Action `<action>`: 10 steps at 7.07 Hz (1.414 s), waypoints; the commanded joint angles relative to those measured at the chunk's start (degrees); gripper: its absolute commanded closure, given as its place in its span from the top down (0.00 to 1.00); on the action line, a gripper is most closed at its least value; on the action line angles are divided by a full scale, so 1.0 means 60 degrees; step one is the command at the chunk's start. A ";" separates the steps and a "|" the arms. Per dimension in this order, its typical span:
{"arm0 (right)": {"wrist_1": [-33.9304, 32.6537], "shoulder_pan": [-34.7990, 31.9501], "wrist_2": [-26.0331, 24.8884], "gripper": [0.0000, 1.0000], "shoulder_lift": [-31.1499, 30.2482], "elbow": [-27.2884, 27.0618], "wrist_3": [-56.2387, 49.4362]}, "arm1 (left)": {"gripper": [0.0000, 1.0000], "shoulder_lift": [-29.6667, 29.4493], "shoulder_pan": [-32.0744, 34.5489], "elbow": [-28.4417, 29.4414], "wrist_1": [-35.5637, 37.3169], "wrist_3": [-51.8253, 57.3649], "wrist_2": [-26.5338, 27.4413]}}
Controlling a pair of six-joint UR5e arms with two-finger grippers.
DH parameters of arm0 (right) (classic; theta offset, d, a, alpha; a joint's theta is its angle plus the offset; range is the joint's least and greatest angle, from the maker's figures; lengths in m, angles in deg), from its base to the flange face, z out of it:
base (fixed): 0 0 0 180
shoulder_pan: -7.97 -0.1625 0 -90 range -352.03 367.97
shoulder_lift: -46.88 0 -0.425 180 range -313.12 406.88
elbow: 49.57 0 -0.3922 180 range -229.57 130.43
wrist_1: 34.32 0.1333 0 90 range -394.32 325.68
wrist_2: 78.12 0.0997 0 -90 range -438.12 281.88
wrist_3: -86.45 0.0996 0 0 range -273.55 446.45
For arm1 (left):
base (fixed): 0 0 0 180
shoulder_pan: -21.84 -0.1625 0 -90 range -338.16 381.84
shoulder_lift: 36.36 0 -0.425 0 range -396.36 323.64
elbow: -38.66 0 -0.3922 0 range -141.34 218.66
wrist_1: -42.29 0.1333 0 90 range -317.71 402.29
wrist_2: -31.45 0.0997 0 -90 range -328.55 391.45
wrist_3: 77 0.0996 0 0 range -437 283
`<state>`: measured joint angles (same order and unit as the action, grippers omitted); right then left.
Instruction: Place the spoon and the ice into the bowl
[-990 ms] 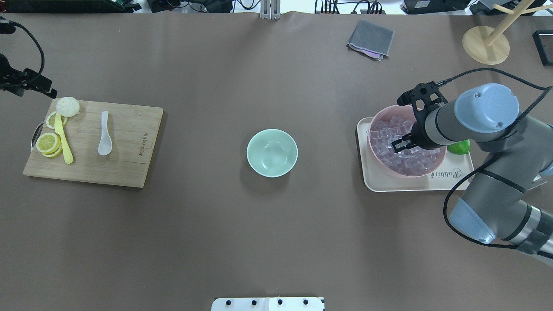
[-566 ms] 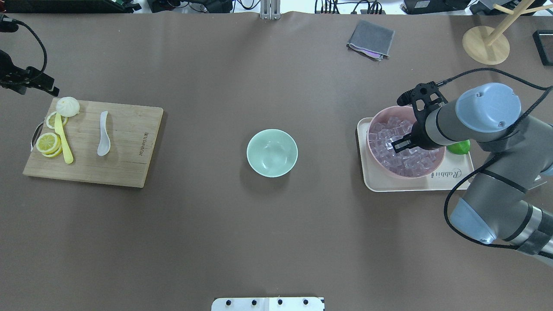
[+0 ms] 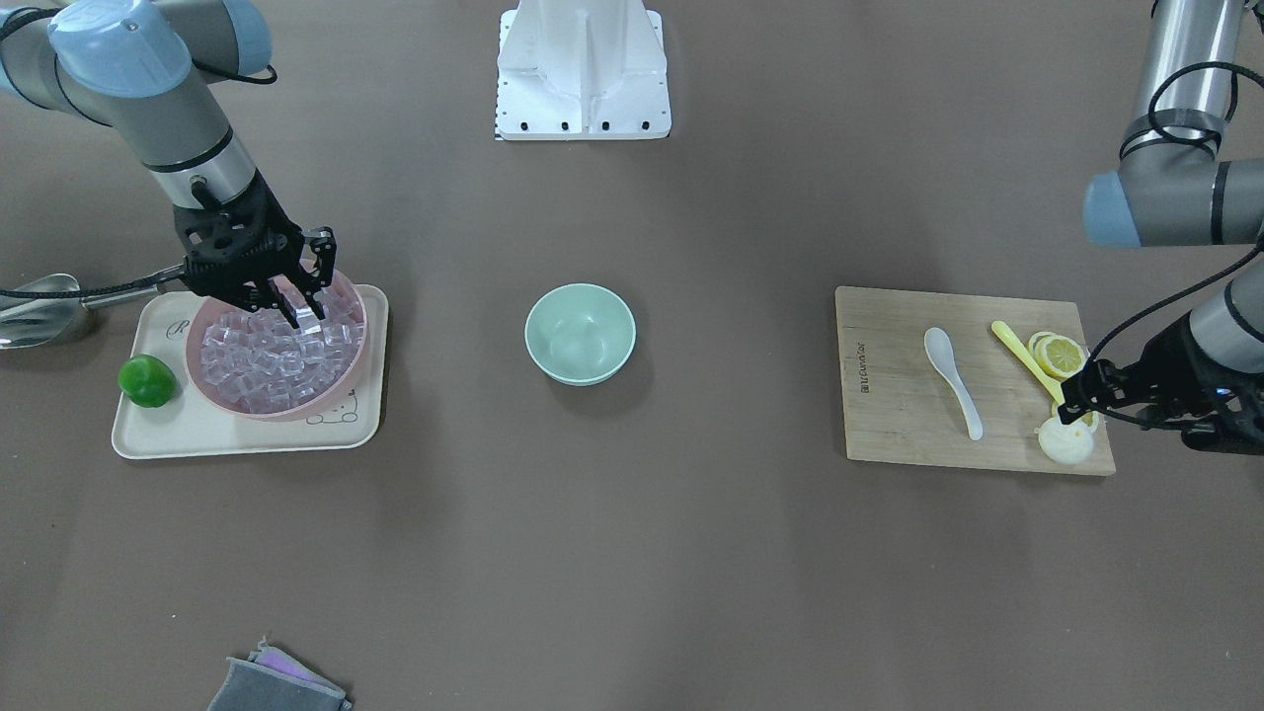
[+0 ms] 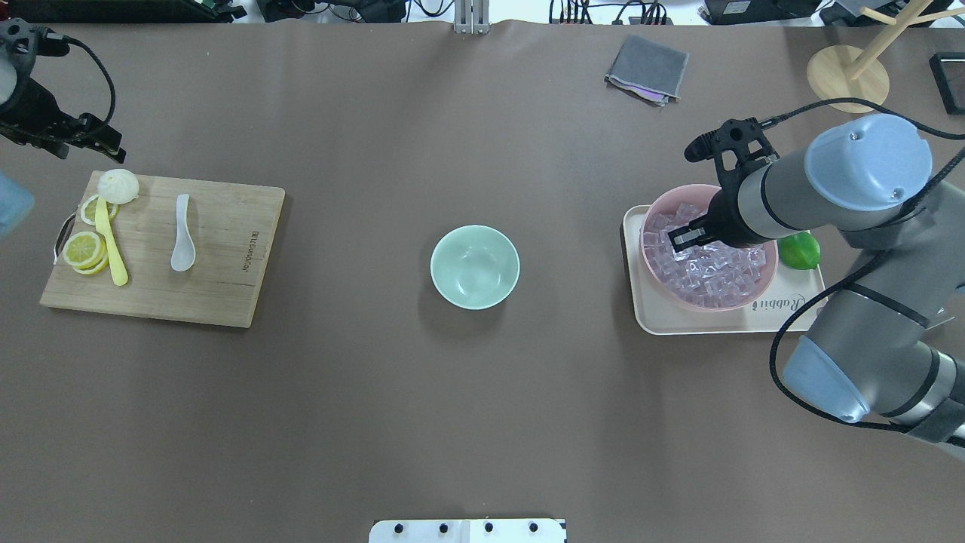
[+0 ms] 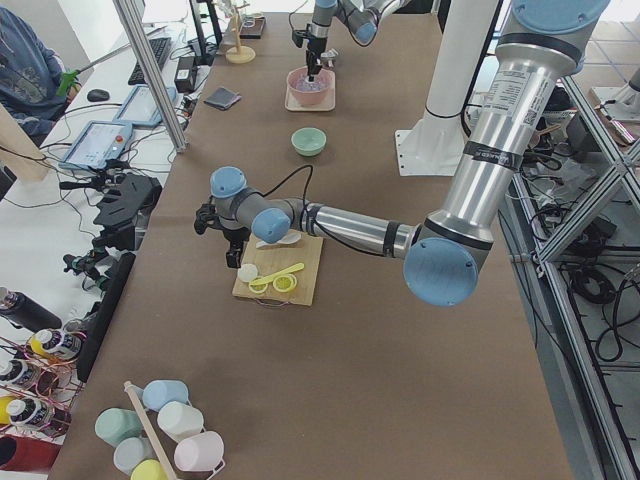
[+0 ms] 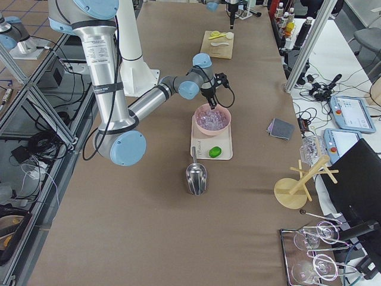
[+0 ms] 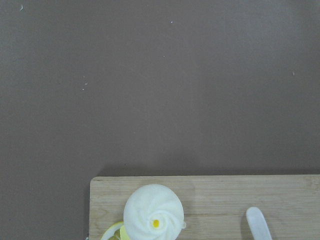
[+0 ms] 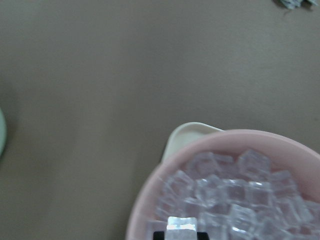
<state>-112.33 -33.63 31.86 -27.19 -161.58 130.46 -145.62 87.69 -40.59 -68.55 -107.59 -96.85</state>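
Observation:
The white spoon [image 4: 181, 241] lies on the wooden cutting board [image 4: 226, 249]; it also shows in the front view [image 3: 953, 380] and, as a handle tip, in the left wrist view [image 7: 257, 222]. The mint-green bowl [image 4: 475, 268] stands empty mid-table. Several ice cubes [image 4: 716, 275] fill the pink bowl [image 4: 705, 306]. My right gripper [image 4: 682, 240] hangs just above the ice, shut on one ice cube [image 8: 181, 224]. My left gripper [image 4: 113, 151] hovers off the board's far left corner, beside a white bun [image 4: 119, 185]; it is wide open.
The pink bowl stands on a cream tray [image 4: 656, 317] with a green lime [image 4: 801, 251]. A metal scoop [image 3: 39, 306] lies beside the tray. A yellow utensil [image 4: 111, 245] and lemon slices [image 4: 83, 249] share the board. A grey cloth [image 4: 648, 69] and wooden stand [image 4: 848, 79] are far back.
My right gripper has risen out of the ice and shifted left, carrying one cube. My left gripper has moved right, toward the board's far corner.

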 commanded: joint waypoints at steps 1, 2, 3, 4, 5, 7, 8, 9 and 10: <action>-0.0695 0.1227 -0.0761 0.00 0.1876 0.0136 0.2409 | 0.97 -0.0539 -0.0281 0.0841 0.0001 -0.0087 0.0158; -0.0623 0.1844 -0.1537 0.00 0.2624 0.0733 0.3131 | 0.97 -0.0599 -0.0354 0.0801 0.0002 -0.0929 0.0144; -0.0564 0.2430 -0.2313 0.00 0.3255 0.1435 0.3762 | 0.97 -0.0599 -0.0689 0.0568 -0.0115 -0.1836 0.0143; -0.0549 0.2682 -0.2872 0.00 0.3668 0.1950 0.3971 | 0.97 -0.0570 -0.0764 0.0682 -0.0362 -0.2020 0.0158; 0.0132 0.2743 -0.3095 0.00 0.3817 0.2665 0.3973 | 0.97 -0.0599 -0.0838 0.0683 -0.0466 -0.2456 0.0158; 0.1689 0.2846 -0.3185 0.00 0.3833 0.3551 0.4221 | 0.97 -0.0469 -0.0956 0.0479 -0.0802 -0.3105 0.0173; 0.1663 0.2904 -0.3200 0.00 0.3761 0.3522 0.4222 | 0.97 -0.0424 -0.0956 0.0507 -0.0819 -0.3120 0.0173; 0.1663 0.2904 -0.3200 0.99 0.3774 0.3493 0.4222 | 0.96 -0.0438 -0.0956 0.0493 -0.0833 -0.3193 0.0158; 0.1619 0.2890 -0.3142 1.00 0.3731 0.3101 0.4222 | 0.94 -0.0438 -0.1043 0.0478 -0.0877 -0.3628 0.0158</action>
<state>-102.56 -16.29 12.77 -4.59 -141.19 155.76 -148.28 81.83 -37.63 -73.51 -127.19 -95.87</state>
